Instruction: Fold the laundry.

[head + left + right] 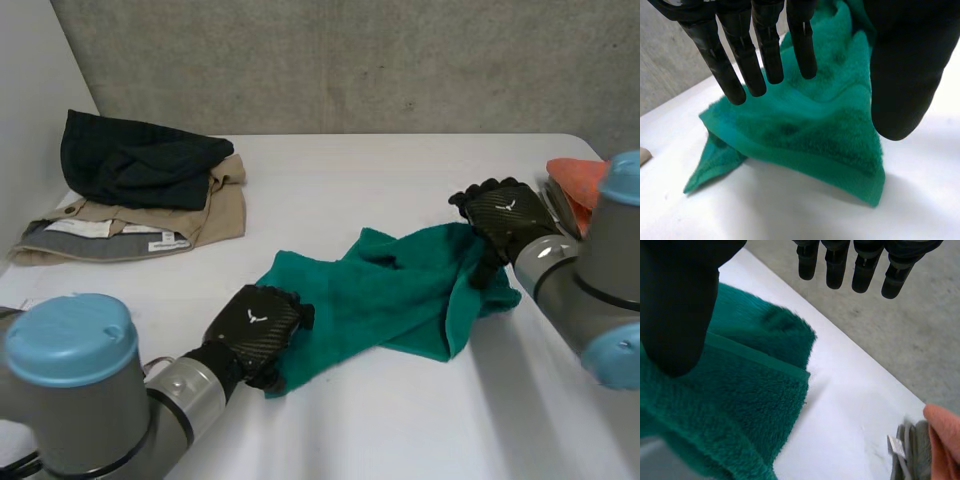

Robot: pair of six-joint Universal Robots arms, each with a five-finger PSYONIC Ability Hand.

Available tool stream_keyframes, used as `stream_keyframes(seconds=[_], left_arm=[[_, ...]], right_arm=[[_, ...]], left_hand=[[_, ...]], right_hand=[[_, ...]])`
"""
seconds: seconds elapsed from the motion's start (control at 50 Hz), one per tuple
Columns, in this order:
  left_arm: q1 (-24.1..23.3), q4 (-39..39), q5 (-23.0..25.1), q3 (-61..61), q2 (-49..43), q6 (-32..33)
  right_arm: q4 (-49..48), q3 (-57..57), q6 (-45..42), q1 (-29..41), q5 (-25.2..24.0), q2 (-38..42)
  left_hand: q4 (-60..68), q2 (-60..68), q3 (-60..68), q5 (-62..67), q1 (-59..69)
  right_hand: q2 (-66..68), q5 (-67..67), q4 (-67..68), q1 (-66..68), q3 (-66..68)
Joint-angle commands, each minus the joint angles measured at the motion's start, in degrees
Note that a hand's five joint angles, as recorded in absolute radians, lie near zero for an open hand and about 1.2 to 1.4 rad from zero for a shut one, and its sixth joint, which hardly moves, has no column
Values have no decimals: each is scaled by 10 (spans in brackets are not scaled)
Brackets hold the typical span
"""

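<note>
On the white table [400, 170], mid-front, the green towel [390, 290] lies bunched & twisted; a stack of folded clothes [140, 195] sits far L. Left hand [255, 328] over the towel's near L end, right hand [505, 215] at its far R end, both w/ fingers straight, thumb apart, nothing pinched. Risk: closing on a fold, not a true corner, so the twist gets pulled tight

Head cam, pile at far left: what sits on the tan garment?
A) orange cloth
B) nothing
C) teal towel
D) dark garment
D: the dark garment lies bunched on top of the tan garment, while the teal towel and the orange cloth lie well apart from them.
</note>
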Motion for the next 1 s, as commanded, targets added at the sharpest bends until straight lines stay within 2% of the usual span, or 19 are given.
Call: stream_keyframes(seconds=[0.02,0.1,0.22,0.3,0.32,0.38,0.4,0.42,0.52,0.54,0.62,0.68,0.76,0.78,0.86,0.9,1.0], left_arm=[[-8,12,-47,36,-53,2],[-11,8,-75,51,-76,19],[-18,9,-77,55,-95,58],[-31,13,-79,60,-101,77],[-31,14,-79,63,-103,79],[-31,16,-79,68,-108,79],[-32,18,-80,71,-107,79],[-32,18,-81,73,-105,79],[-31,33,-88,77,-86,79],[-30,38,-93,79,-64,79],[-24,41,-103,82,0,72],[-17,41,-104,89,32,72],[-5,35,-100,98,77,72],[-4,34,-99,102,85,72],[-4,33,-99,102,92,73],[-4,32,-99,102,93,73],[-5,28,-99,96,97,72]], right_arm=[[52,57,-114,-28,-74,-89],[63,86,-178,-48,-82,-104],[87,113,-249,-49,-88,-104],[81,125,-267,-51,-92,-104],[77,127,-271,-52,-98,-102],[66,128,-273,-52,-111,-95],[50,128,-273,-52,-119,-83],[39,128,-273,-52,-121,-72],[-31,118,-275,-53,-120,-21],[-44,113,-276,-53,-121,-10],[-49,99,-276,-61,-119,1],[-48,98,-275,-79,-118,-3],[-39,96,-260,-102,-117,-34],[-28,96,-252,-108,-119,-77],[3,94,-197,-140,-142,-157],[15,90,-172,-155,-160,-162],[106,55,-159,-190,-266,-160]], left_hand=[[32,27,19,36,23],[32,27,19,36,23],[45,40,33,49,36],[137,132,125,141,128],[223,218,210,227,214],[349,344,337,353,340],[461,456,449,465,452],[497,492,485,501,488],[497,493,485,501,488],[497,493,485,501,488],[497,493,485,501,488],[497,493,485,501,488],[497,493,485,501,488],[497,493,485,501,488],[497,493,485,501,488],[497,493,485,501,488],[497,493,485,501,488]], right_hand=[[70,64,71,64,71],[118,112,119,112,119],[118,112,119,112,119],[118,112,119,112,119],[118,112,119,112,119],[126,120,127,120,127],[150,144,151,144,151],[170,164,171,164,171],[378,372,379,372,379],[472,466,473,466,473],[600,594,601,594,601],[591,585,592,585,592],[199,193,200,193,200],[180,174,181,174,181],[180,174,181,174,181],[182,176,183,176,183],[182,176,183,176,183]])
